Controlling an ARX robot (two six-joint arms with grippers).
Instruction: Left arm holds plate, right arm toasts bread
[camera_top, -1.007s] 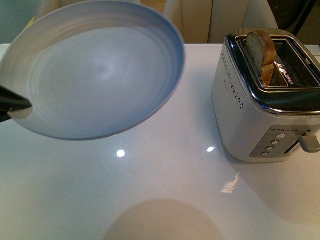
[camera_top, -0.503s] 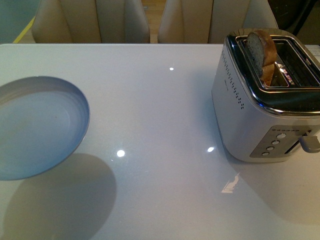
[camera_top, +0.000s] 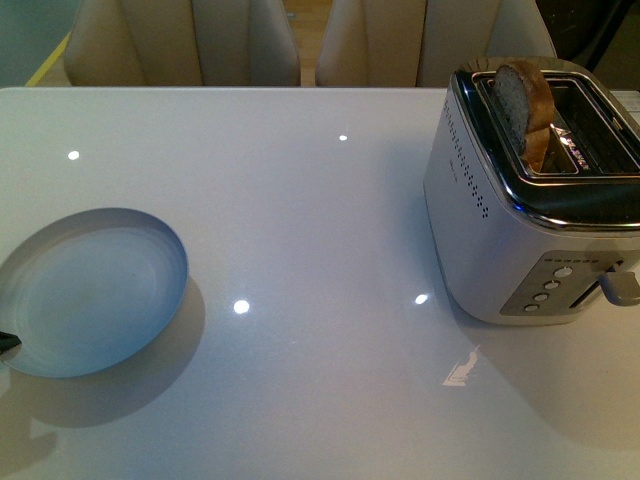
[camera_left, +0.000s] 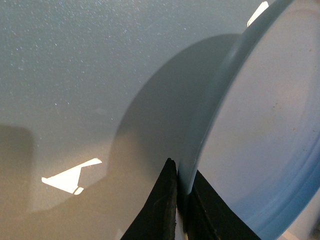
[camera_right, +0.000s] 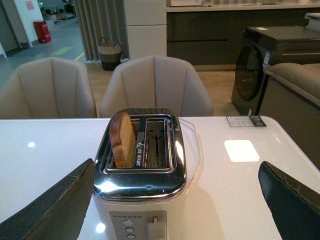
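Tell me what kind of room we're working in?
Probably an open-plan home or showroom dining area: white table with toaster, padded chairs behind, a front-loading appliance and cabinets beyond.

Silver two-slot toaster (camera_top: 520, 215) on glossy white table (camera_top: 330, 380), right side, buttons and lever facing the camera; beige chairs (camera_right: 155, 85) just behind the table's far edge; dark cabinet (camera_right: 280, 55) and woven basket (camera_right: 111, 50) beyond.

The bread (camera_right: 123, 138) is standing upright in one slot of the toaster (camera_right: 141, 170), protruding above the rim. The toaster is sitting on the white tabletop (camera_right: 235, 190). The right claw (camera_right: 170, 207) is hanging spread wide, back away from the toaster.
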